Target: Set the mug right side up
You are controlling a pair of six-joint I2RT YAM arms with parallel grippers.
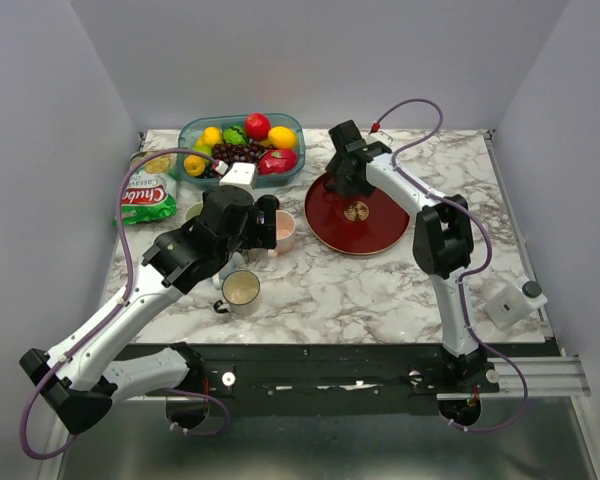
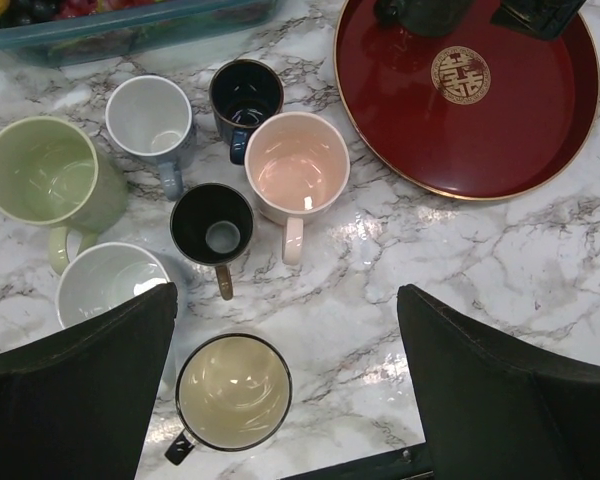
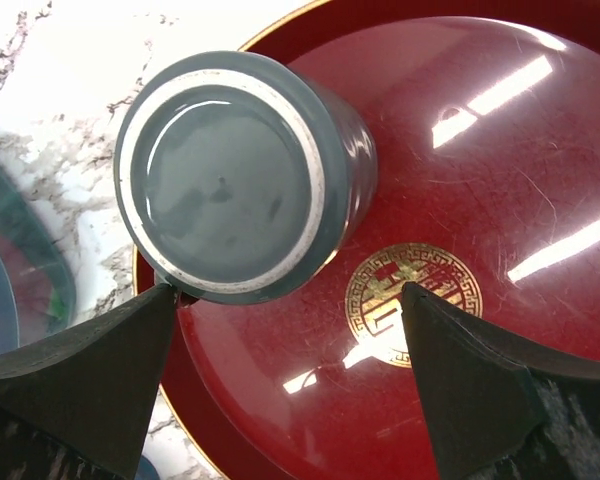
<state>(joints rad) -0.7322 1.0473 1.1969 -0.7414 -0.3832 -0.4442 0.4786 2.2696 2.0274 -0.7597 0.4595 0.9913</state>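
A grey mug (image 3: 225, 175) stands upside down, base up, on the left part of a red plate (image 3: 500, 150) with a gold emblem. My right gripper (image 3: 290, 370) hovers open just above it; the left fingertip is close to the mug's lower edge and the jaws hold nothing. In the top view the right gripper (image 1: 342, 172) hides the mug over the plate (image 1: 365, 228). My left gripper (image 2: 285, 390) is open and empty above a cluster of upright mugs, left of the plate (image 2: 540, 130).
Several upright mugs stand left of the plate: pink (image 2: 297, 160), black (image 2: 212, 222), cream (image 2: 232, 390), green (image 2: 40, 175), dark blue (image 2: 246, 95). A fruit tray (image 1: 194, 170) and a chips bag (image 1: 145, 200) lie at the back left. A white box (image 1: 507, 303) sits front right.
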